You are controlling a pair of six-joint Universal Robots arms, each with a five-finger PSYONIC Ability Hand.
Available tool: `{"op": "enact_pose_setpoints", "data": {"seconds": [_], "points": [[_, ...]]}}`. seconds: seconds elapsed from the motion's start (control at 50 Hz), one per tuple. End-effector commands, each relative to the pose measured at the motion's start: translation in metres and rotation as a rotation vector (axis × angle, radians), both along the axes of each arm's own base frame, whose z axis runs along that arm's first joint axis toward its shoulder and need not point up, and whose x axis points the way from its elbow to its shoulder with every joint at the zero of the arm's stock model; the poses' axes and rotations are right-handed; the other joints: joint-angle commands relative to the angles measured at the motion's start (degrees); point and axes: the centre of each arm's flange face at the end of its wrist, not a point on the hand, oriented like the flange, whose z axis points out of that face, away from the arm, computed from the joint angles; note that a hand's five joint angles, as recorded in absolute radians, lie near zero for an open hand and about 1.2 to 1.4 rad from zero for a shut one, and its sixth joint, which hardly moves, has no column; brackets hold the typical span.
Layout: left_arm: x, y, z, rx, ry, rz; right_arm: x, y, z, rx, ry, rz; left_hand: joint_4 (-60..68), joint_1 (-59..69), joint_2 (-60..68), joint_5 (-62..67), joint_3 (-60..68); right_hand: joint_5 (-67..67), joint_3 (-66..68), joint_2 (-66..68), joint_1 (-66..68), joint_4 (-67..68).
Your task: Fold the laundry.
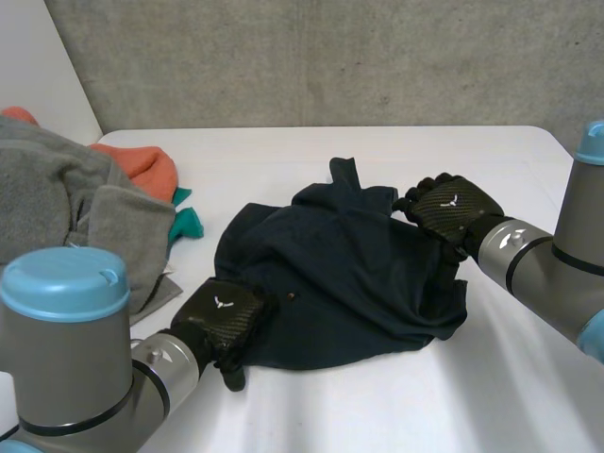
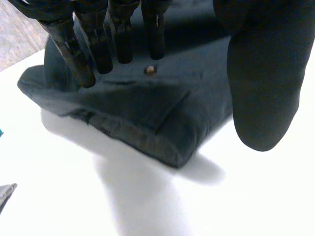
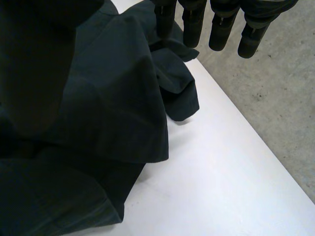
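Observation:
A dark navy garment lies crumpled in the middle of the white table. My left hand rests at its near left edge, open, fingers straight above the cloth with a small brown button just past them, thumb apart. My right hand sits at the garment's far right edge, open; its fingers hang straight over the cloth's folded edge without gripping it.
A pile of laundry sits at the table's left: a grey fleece, an orange piece and a teal piece. A concrete wall stands behind the table. Bare tabletop lies in front and to the right.

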Motion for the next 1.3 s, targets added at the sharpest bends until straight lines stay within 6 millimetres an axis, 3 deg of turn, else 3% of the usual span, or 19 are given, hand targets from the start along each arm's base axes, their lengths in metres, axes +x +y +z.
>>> {"op": "enact_pose_setpoints", "data": {"seconds": [0.02,0.1,0.14,0.24,0.32,0.34,0.38,0.42,0.48,0.52,0.6,0.66,0.76,0.84,0.86,0.92,1.12,1.2,1.3], "points": [[-0.004,-0.016,-0.026,-0.046,-0.019,-0.011,-0.005,0.001,-0.009,-0.005,0.012,-0.005,12.24,12.11,12.54,12.17,12.6,-2.79,-1.81,-1.84,-2.64,-1.73],[-0.007,-0.021,-0.033,-0.059,-0.014,-0.009,-0.008,0.002,-0.014,0.007,0.016,-0.013,31.56,31.43,31.86,31.48,31.91,-2.79,-1.81,-1.84,-2.64,-1.73],[-0.009,-0.026,-0.032,-0.089,0.002,-0.006,-0.01,0.002,-0.017,0.012,0.017,-0.019,60.47,60.35,60.78,60.4,60.83,-2.79,-1.81,-1.84,-2.64,-1.73],[-0.014,-0.053,-0.007,-0.238,0.061,0.068,-0.014,0.0,-0.02,0.011,0.015,-0.032,61.38,61.25,61.68,61.31,61.73,-2.79,-1.81,-1.84,-2.64,-1.73],[-0.01,-0.098,0.058,-0.513,0.168,0.243,-0.018,-0.001,-0.014,-0.002,0.003,-0.046,61.38,61.25,61.68,61.31,61.73,-2.79,-1.81,-1.84,-2.64,-1.73],[-0.007,-0.113,0.091,-0.632,0.222,0.305,-0.02,-0.001,-0.011,-0.006,-0.005,-0.051,61.38,61.25,61.68,61.31,61.73,-2.79,-1.81,-1.84,-2.64,-1.73],[-0.006,-0.123,0.125,-0.743,0.286,0.343,-0.021,-0.002,-0.007,-0.014,-0.015,-0.054,61.38,61.25,61.68,61.31,61.73,-2.79,-1.81,-1.84,-2.64,-1.73],[-0.013,-0.129,0.168,-0.869,0.382,0.329,-0.024,-0.003,-0.002,-0.026,-0.032,-0.064,61.38,61.25,61.68,61.31,61.73,-2.79,-1.81,-1.84,-2.64,-1.73],[-0.031,-0.121,0.204,-0.942,0.49,0.218,-0.028,-0.006,0.004,-0.036,-0.062,-0.084,61.38,61.25,61.68,61.31,61.73,-2.79,-1.81,-1.84,-2.64,-1.73],[-0.046,-0.111,0.212,-0.939,0.543,0.129,-0.031,-0.009,0.007,-0.042,-0.075,-0.095,61.38,61.25,61.68,61.31,61.73,-2.79,-1.81,-1.84,-2.64,-1.73],[-0.086,-0.088,0.197,-0.858,0.619,-0.088,-0.039,-0.015,0.008,-0.038,-0.096,-0.129,61.38,61.25,61.68,61.31,61.73,-2.79,-1.81,-1.84,-2.64,-1.73],[-0.127,-0.06,0.154,-0.732,0.636,-0.266,-0.043,-0.018,0.009,-0.041,-0.1,-0.145,61.38,61.25,61.68,61.31,61.73,-2.79,-1.81,-1.84,-2.64,-1.73],[-0.16,-0.028,0.097,-0.569,0.623,-0.412,-0.055,-0.028,0.009,-0.05,-0.111,-0.191,61.38,61.25,61.68,61.31,61.73,-2.79,-1.81,-1.84,-2.64,-1.73],[-0.18,-0.001,0.06,-0.429,0.621,-0.487,-0.064,-0.035,0.009,-0.054,-0.113,-0.22,-2.7,-2.82,-2.39,-2.77,-2.34,-2.79,-1.81,-1.84,-2.64,-1.73],[-0.181,0.008,0.047,-0.362,0.597,-0.495,-0.068,-0.038,0.009,-0.057,-0.115,-0.233,-8.62,-8.75,-8.32,-8.69,-8.27,-2.79,-1.81,-1.84,-2.64,-1.73],[-0.177,0.016,0.047,-0.324,0.562,-0.494,-0.072,-0.041,0.011,-0.068,-0.117,-0.238,-8.62,-8.75,-8.32,-8.69,-8.27,-2.79,-1.81,-1.84,-2.64,-1.73],[-0.114,0.002,0.111,-0.427,0.526,-0.261,-0.071,-0.04,0.03,-0.115,-0.131,-0.133,-8.62,-8.75,-8.32,-8.69,-8.27,-2.79,-1.81,-1.84,-2.64,-1.73],[-0.083,0.009,0.104,-0.383,0.452,-0.147,-0.063,-0.025,0.036,-0.112,-0.085,-0.014,-0.88,-1.0,-0.57,-0.95,-0.52,-2.79,-1.81,-1.84,-2.64,-1.73],[-0.045,0.035,0.06,-0.178,0.246,-0.056,-0.059,-0.007,0.016,-0.049,0.067,0.15,13.62,13.49,13.92,13.55,13.97,3.26,4.25,4.21,3.41,4.32]]}}
